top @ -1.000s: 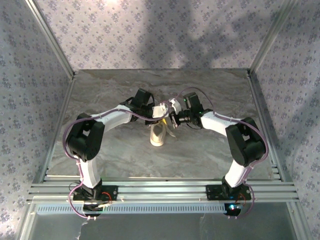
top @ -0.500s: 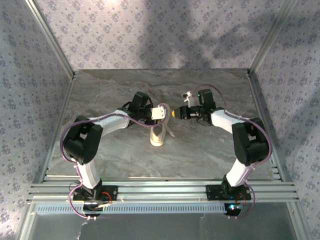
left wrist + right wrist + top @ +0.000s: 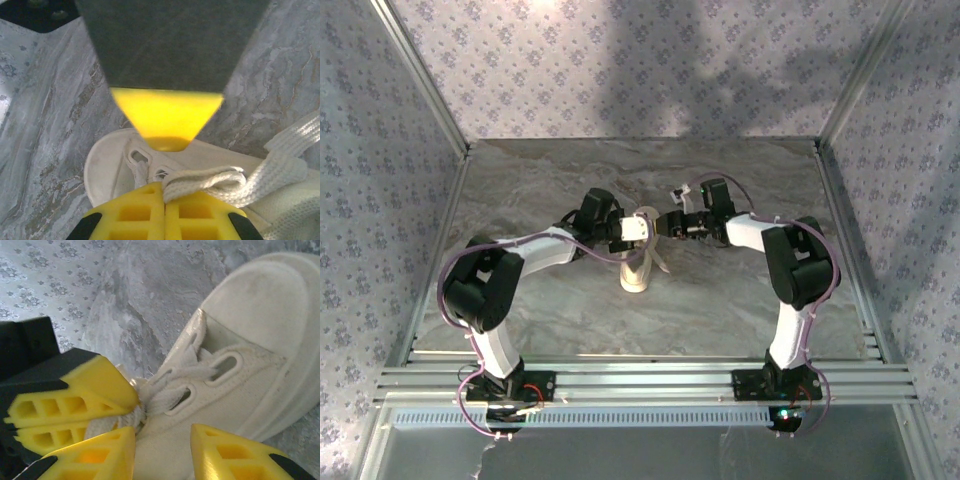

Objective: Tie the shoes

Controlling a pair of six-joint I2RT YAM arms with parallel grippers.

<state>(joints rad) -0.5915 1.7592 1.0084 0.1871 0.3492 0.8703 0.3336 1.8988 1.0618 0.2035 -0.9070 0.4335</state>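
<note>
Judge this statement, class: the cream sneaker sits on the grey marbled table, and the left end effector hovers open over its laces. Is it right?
Not quite. The left end effector is not open: its fingers are shut together on a white lace of the sneaker, as the left wrist view shows. The sneaker does sit on the grey marbled table.

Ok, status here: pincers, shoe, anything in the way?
Left pincer shut on lace. Right pincer open, close beside. Sneaker upright on table. Pincers crowd each other.
</note>
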